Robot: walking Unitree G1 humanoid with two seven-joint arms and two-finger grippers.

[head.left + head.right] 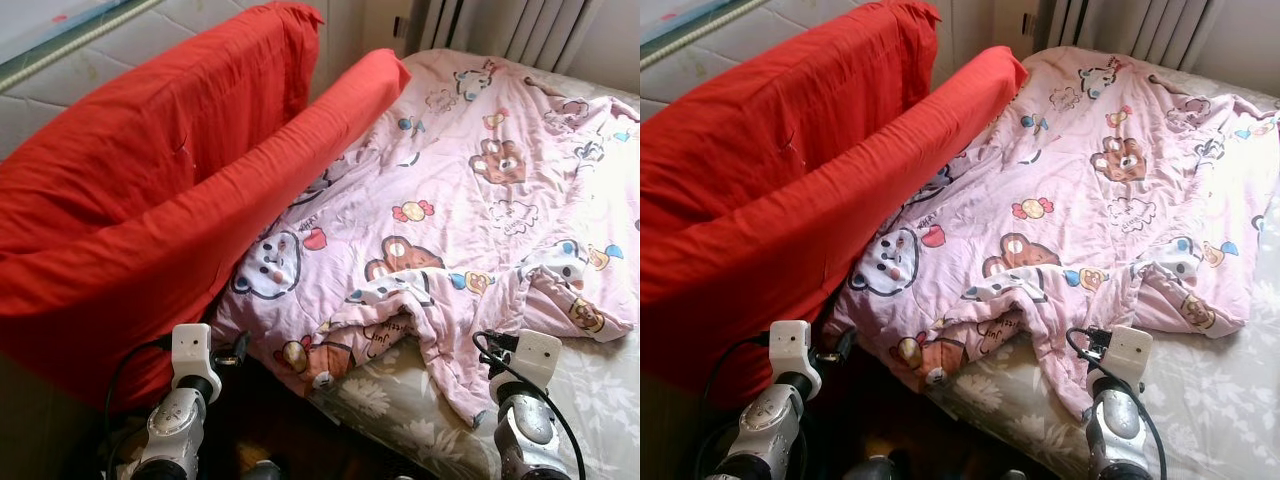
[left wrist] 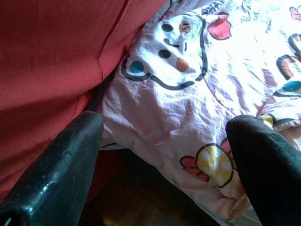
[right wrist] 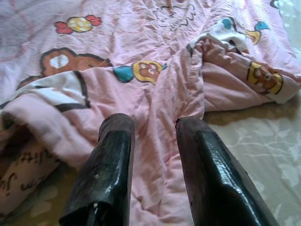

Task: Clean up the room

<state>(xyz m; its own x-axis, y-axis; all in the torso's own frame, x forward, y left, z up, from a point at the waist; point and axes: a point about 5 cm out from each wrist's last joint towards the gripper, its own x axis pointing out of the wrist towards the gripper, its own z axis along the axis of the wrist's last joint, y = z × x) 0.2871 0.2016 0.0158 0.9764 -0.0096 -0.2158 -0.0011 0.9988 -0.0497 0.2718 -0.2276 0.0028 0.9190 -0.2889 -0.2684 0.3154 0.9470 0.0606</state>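
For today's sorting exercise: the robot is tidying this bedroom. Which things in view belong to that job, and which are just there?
Part of the job:
pink cartoon quilt, rumpled
left hand, open near its edge
right hand, over a fold

Just there:
red cushions
floral mattress
curtain

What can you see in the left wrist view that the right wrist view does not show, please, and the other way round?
The left wrist view has the red cushion, the dark floor under the bed's edge, and the left gripper with its fingers wide apart over the blanket's corner.

The right wrist view has the flowered sheet and the right gripper, its fingers a narrow gap apart, either side of a fold of blanket.

Both share the pink cartoon blanket, crumpled along its near edge.
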